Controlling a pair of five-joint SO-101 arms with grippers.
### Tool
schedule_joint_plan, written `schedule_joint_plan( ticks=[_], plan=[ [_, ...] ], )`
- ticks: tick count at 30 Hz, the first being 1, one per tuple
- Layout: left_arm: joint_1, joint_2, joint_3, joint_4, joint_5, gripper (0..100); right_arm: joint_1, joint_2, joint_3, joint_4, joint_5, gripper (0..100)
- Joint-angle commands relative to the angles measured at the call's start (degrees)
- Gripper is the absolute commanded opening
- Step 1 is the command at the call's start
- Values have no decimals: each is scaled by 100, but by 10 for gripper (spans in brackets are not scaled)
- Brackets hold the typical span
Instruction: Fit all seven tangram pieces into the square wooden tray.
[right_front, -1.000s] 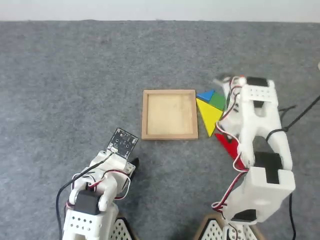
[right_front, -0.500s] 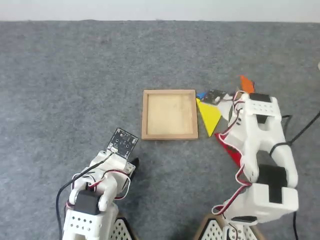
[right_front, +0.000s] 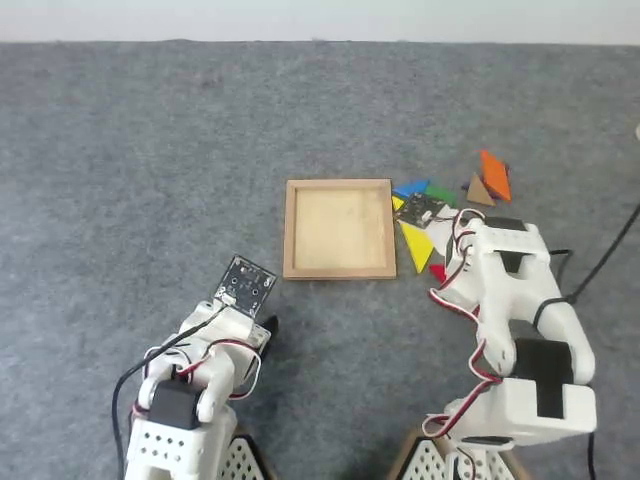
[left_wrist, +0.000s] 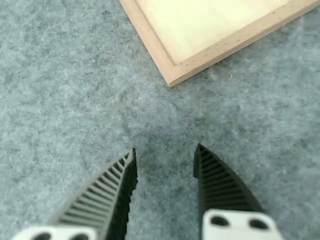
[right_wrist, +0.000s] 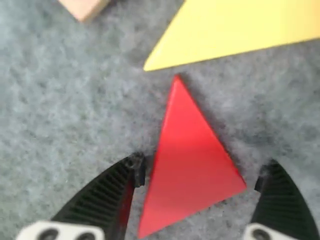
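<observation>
The square wooden tray (right_front: 340, 228) lies empty at the table's middle. Just right of it are a yellow triangle (right_front: 415, 246), a blue piece (right_front: 410, 188) and a green piece (right_front: 439, 194). An orange piece (right_front: 494, 174) and a brown triangle (right_front: 480, 191) lie farther right. In the right wrist view, my right gripper (right_wrist: 200, 170) is open, one finger on each side of a red triangle (right_wrist: 192, 160), with the yellow triangle (right_wrist: 240, 30) beyond it. My left gripper (left_wrist: 166, 152) is open over bare carpet, a little short of the tray's corner (left_wrist: 172, 75).
Grey carpet covers the whole table. The right arm (right_front: 505, 275) hangs over the pieces and hides most of the red triangle (right_front: 437, 271) from above. The left arm (right_front: 210, 350) sits at the front left, with open carpet around it.
The right arm has drawn back toward the table's front, uncovering the orange and brown pieces, and its gripper now sits over the red triangle. The left arm has not moved.
</observation>
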Motion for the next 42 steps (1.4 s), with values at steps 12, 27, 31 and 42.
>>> schedule_joint_plan(
  ticks=[12,27,31,42],
  plan=[
    [35,-114,-75,35,44,183,57,-207,-255,-769,-229,76],
    [35,-114,-75,35,44,183,1042,-277,-1310,-171,-2013,293],
    [35,-114,-75,35,44,183,1130,-330,-958,-110,-2778,387],
    [35,-114,-75,35,44,183,1086,-769,-325,48,-4782,403]
  ],
)
